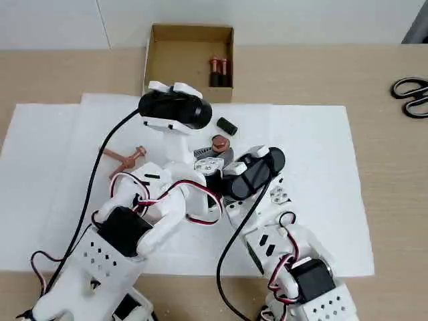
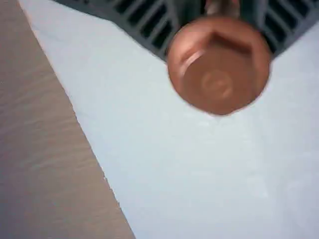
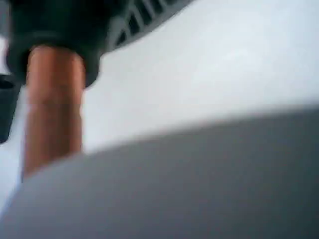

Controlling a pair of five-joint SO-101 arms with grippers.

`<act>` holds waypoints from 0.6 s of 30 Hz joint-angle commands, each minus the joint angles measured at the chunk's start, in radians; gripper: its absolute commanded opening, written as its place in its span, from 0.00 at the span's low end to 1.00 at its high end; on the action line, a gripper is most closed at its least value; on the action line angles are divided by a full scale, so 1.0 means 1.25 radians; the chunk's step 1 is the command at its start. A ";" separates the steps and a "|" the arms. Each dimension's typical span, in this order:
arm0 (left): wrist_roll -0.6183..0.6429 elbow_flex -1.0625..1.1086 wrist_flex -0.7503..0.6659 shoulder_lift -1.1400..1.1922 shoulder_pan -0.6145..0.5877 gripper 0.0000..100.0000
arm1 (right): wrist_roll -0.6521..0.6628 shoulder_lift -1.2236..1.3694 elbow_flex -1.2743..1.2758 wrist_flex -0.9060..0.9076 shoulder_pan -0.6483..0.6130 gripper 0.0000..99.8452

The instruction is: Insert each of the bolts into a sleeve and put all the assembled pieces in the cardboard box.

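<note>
A copper bolt [image 1: 220, 142] stands head-up between my two grippers over the white paper. In the left wrist view its hex head [image 2: 218, 64] faces the camera, with dark ribbed fingers [image 2: 134, 20] closing in on it from both sides. The left gripper [image 1: 211, 154] is shut on the bolt. In the right wrist view the bolt's shaft [image 3: 52, 104] enters a black sleeve [image 3: 55, 35], and the right gripper [image 1: 215, 168] appears shut on that sleeve. Another black sleeve [image 1: 227, 125] lies on the paper just beyond. Loose bolts [image 1: 127, 157] lie to the left.
The cardboard box [image 1: 167, 60] sits at the back edge of the paper, with two assembled pieces [image 1: 219, 70] in its right side. Scissors [image 1: 411, 95] lie at the far right on the wooden table. White paper [image 1: 314, 187] covers the work area.
</note>
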 commanded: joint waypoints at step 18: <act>-0.009 -0.039 0.011 0.122 -0.017 0.01 | 0.000 -0.012 -0.010 -0.015 0.001 0.00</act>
